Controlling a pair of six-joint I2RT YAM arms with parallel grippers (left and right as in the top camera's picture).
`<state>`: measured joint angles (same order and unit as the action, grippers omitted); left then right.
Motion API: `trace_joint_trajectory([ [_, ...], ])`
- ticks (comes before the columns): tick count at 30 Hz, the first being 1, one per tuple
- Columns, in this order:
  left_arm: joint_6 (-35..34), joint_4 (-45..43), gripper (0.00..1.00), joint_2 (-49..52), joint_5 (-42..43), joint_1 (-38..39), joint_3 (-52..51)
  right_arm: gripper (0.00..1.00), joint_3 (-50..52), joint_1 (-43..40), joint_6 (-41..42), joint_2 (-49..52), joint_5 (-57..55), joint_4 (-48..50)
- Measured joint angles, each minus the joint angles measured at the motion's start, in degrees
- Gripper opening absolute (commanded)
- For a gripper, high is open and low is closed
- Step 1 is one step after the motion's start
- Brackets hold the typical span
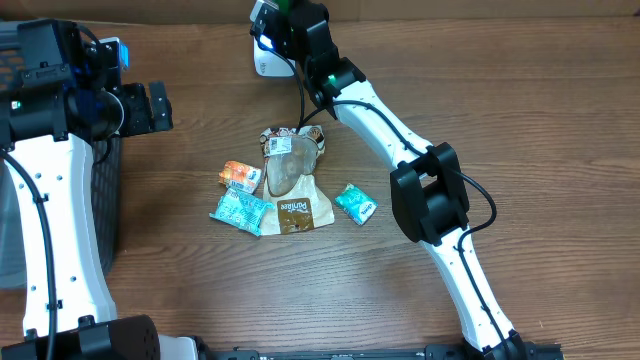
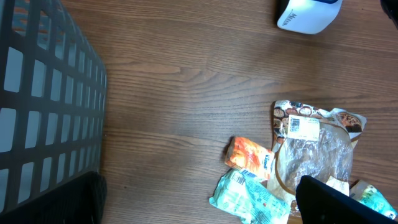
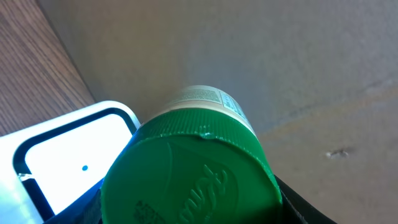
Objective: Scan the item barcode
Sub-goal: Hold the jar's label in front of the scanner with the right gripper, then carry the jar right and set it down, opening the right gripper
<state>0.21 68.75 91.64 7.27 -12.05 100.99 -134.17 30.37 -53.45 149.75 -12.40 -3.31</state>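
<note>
Open table point(image 1: 170, 200) between the basket point(image 2: 43, 93) at left and the packet heap point(image 1: 288, 185).

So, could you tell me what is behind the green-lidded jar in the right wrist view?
The white scanner with its lit window sits behind the green-lidded jar, wooden table and grey wall beyond. The jar's lid covers the scanner's right part.

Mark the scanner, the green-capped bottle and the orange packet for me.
scanner point(image 3: 68, 155), right wrist view, on its white window.
green-capped bottle point(image 3: 186, 180), right wrist view, middle of the cap.
orange packet point(image 2: 250, 155), left wrist view, centre of the wrapper.
</note>
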Motion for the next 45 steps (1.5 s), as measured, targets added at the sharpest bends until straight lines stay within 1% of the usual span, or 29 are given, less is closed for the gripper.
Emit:
trace_joint_trajectory([
  [9,0.00,0.00,1.00,0.00,0.00,0.00,0.00,0.20,0.00,0.11,0.02,0.00,0.26,0.72],
  [12,0.00,0.00,0.99,0.00,0.00,0.00,0.00,0.20,0.00,0.11,3.37,-0.02,0.39,0.57],
  [14,0.00,0.00,1.00,0.00,0.00,0.00,0.00,0.20,0.00,0.09,7.37,-0.48,0.44,-1.33],
  [17,0.00,0.02,0.99,0.00,0.00,0.00,0.00,0.20,0.00,-0.02,15.02,-2.84,0.57,-8.02],
  [20,0.00,0.00,0.99,0.00,-0.02,0.00,0.00,0.20,0.04,-0.33,24.48,-8.00,0.81,-18.14],
  [22,0.00,-0.02,0.99,0.00,0.00,0.00,0.00,0.17,0.04,-0.87,32.02,-13.75,0.98,-26.75],
  [24,0.00,0.00,1.00,0.00,-0.02,0.00,0.00,0.17,0.02,-1.79,39.04,-20.24,1.27,-35.17],
  [30,0.00,0.00,0.99,0.00,-0.02,0.00,0.00,0.18,-1.36,-6.36,54.21,-36.76,1.11,-57.90],
  [31,0.00,0.02,1.00,0.00,0.00,0.00,0.00,0.22,-1.79,-7.48,56.50,-38.73,1.03,-62.10],
  [33,0.00,0.02,1.00,0.00,0.00,0.00,0.00,0.21,-2.32,-9.55,59.71,-40.85,1.01,-68.91],
  [36,0.00,0.02,1.00,0.00,0.00,0.00,0.00,0.21,-2.25,-12.74,62.71,-40.76,1.86,-78.71],
  [38,0.00,0.02,0.99,0.00,0.00,0.00,0.00,0.21,-1.51,-14.53,63.87,-39.54,2.21,-82.34],
  [41,0.00,0.02,1.00,0.00,0.00,0.00,0.00,0.21,1.46,-17.44,65.22,-37.75,3.02,-84.35],
  [45,0.00,0.02,0.99,0.00,0.00,0.00,0.00,0.21,8.41,-21.33,66.01,-37.29,4.33,-83.21],
])
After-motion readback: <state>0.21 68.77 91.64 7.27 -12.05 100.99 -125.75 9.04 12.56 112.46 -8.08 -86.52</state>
